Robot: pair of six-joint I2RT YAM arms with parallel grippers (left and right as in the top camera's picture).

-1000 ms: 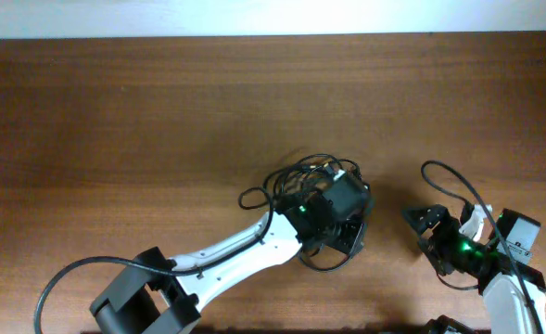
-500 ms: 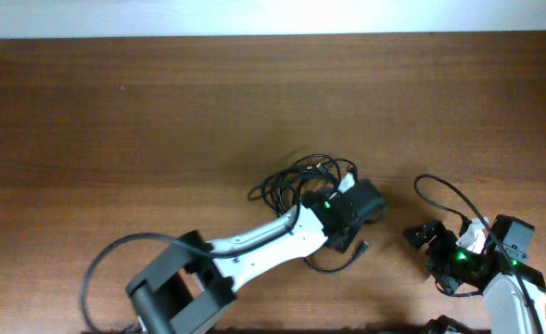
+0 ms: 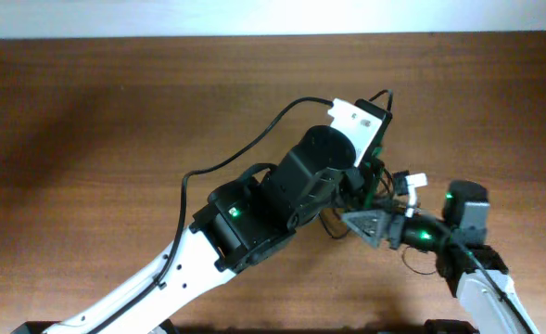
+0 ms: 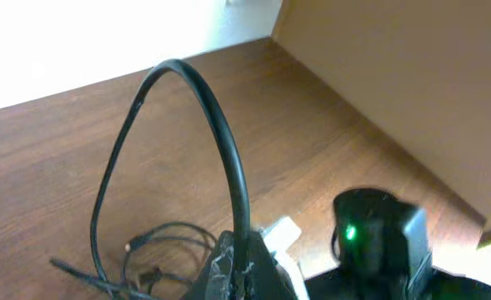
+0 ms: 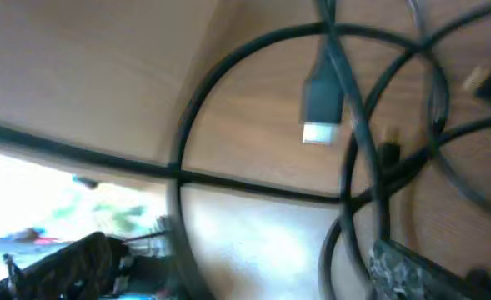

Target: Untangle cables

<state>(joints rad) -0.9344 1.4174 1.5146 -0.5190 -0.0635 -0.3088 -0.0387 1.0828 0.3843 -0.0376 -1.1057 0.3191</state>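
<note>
In the left wrist view my left gripper point(image 4: 247, 268) is shut on a black cable point(image 4: 228, 150). That cable rises from the jaws in a tall loop and drops back to the other cables point(image 4: 166, 242) lying on the table. From overhead the raised left arm hides most of the pile, and the left gripper point(image 3: 373, 178) hangs above it. Only a small bit of cable point(image 3: 332, 228) shows. My right gripper point(image 3: 384, 199) stands open right beside it, pointing left. In the right wrist view the right gripper point(image 5: 228, 271) faces crossing cable loops point(image 5: 228, 58) and a plug with a pale tip point(image 5: 322, 108).
The wooden table point(image 3: 115, 111) stretches to the left and back. The left arm's own thicker black wire point(image 3: 245, 148) arcs over it. The two arms are close together at the centre right. A pale wall edge point(image 3: 254, 19) runs along the back.
The left gripper has shut on a cable in the pile and risen up and back with it. The right gripper has moved left, up to the pile, still open.
</note>
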